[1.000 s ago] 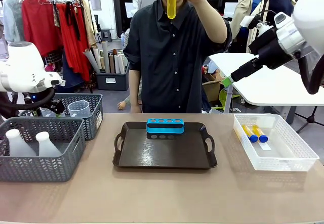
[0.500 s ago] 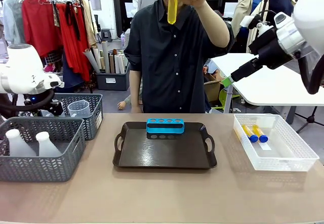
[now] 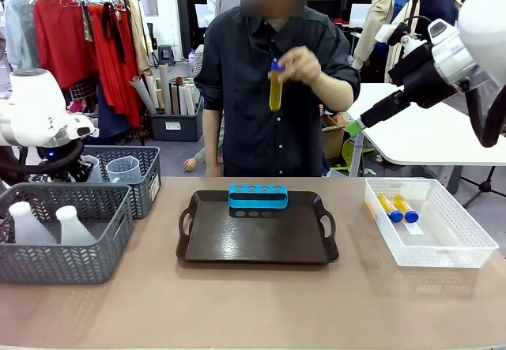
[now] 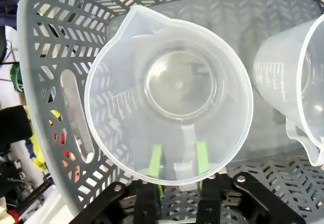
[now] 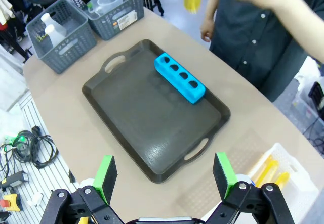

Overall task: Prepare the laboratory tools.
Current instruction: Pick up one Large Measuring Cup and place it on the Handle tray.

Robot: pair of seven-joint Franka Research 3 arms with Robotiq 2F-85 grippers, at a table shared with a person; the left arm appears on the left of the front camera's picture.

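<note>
On the near left of the table, a grey lattice basket (image 3: 95,247) corrals two translucent white conical flasks (image 3: 28,223), upright so they cannot roll. At mid-table the dark brown tray (image 3: 261,247), matte and low-rimmed, carries the small blue rack (image 3: 258,197) by its far edge, its four holes empty and facing up, ready for tubes. To the right, a white plastic basket (image 3: 466,247) holds two blue-capped tubes (image 3: 390,208) of yellow liquid lying side by side. High above the table, the right gripper (image 5: 164,176) is spread wide around nothing. Behind the flasks, in a second grey basket (image 4: 50,57), the left gripper (image 4: 178,158) sits against a clear measuring beaker (image 4: 172,82), its green pads close on either side of the thin handle. Whether they have clamped it I cannot tell. Farthest off, the person's hand (image 3: 300,65) holds a third tube (image 3: 274,93) by its cap, probably bound for the rack.
</note>
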